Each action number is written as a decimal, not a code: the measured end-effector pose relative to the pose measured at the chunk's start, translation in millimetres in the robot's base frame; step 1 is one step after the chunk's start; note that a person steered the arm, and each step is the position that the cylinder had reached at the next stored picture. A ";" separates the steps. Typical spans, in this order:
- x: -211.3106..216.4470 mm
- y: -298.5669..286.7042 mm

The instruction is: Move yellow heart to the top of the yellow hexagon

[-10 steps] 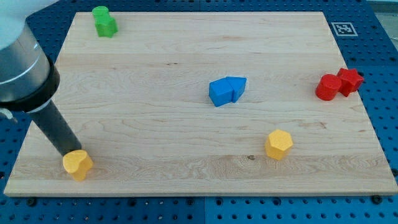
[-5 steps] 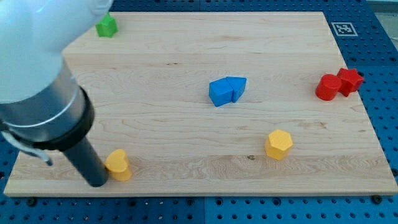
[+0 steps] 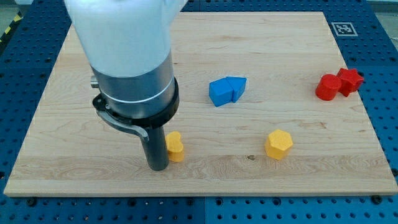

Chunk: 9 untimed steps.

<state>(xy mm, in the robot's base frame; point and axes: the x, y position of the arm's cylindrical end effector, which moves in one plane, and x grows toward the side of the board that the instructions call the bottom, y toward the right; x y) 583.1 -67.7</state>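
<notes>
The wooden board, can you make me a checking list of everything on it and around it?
Surface: wooden board, flat, lying on a blue pegboard.
Job's things: yellow heart near the view's bottom, left of centre; yellow hexagon to its right, well apart from it.
Clutter: two blue blocks touching at the centre; two red blocks touching at the view's right edge of the board.
Hand: none; my tip sits against the heart's left side, on the side away from the hexagon.
Cables: nothing seen.
Surroundings: a black-and-white marker tag at the board's top right corner.
</notes>
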 end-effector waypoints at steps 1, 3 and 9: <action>-12.6 0.0; -39.0 8.2; -46.6 82.8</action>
<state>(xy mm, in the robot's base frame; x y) 536.4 15.1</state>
